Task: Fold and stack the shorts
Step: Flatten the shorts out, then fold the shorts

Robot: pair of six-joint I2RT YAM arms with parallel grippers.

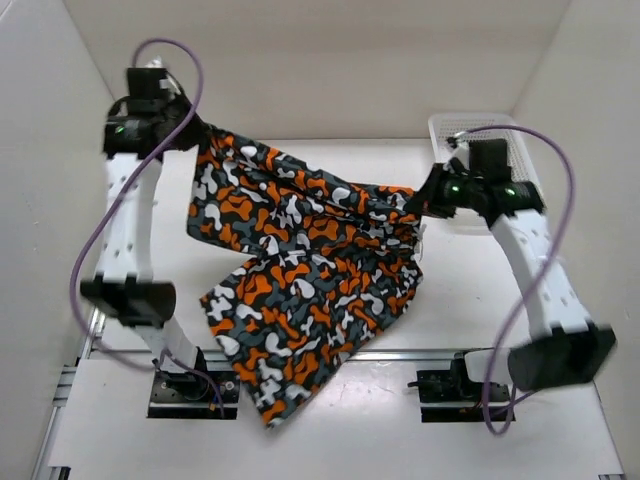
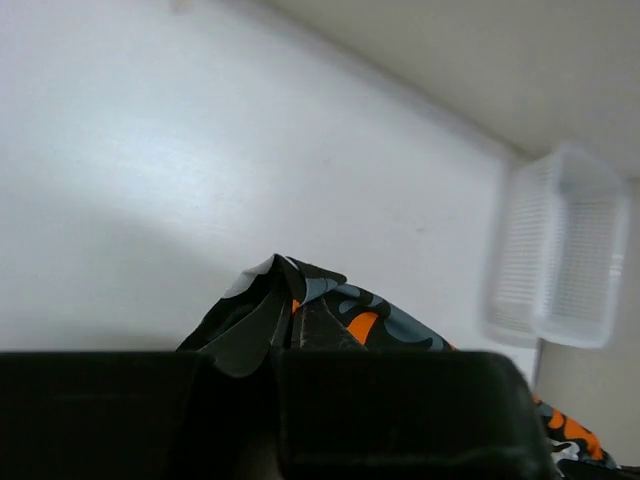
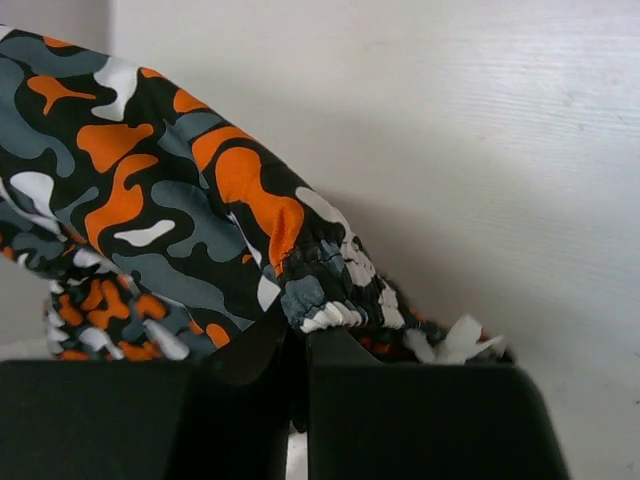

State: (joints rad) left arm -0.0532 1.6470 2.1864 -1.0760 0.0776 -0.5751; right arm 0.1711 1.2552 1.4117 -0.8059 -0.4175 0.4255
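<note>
Your left pincer (image 1: pixel 205 136) and right pincer (image 1: pixel 418 206) each clamp the soft, creased orange-grey-black-white camouflage fabric shorts (image 1: pixel 300 265). A white plastic mesh basket (image 1: pixel 446 130) sits behind the right arm.

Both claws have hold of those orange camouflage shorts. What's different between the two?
The left claw is near the far-left corner; the right claw is closer in, beside the white basket. The right claw pinches a gathered elastic edge of the shorts; the left claw grips a plain bunched fold. Both are shut on the fabric, which stretches between them.
</note>
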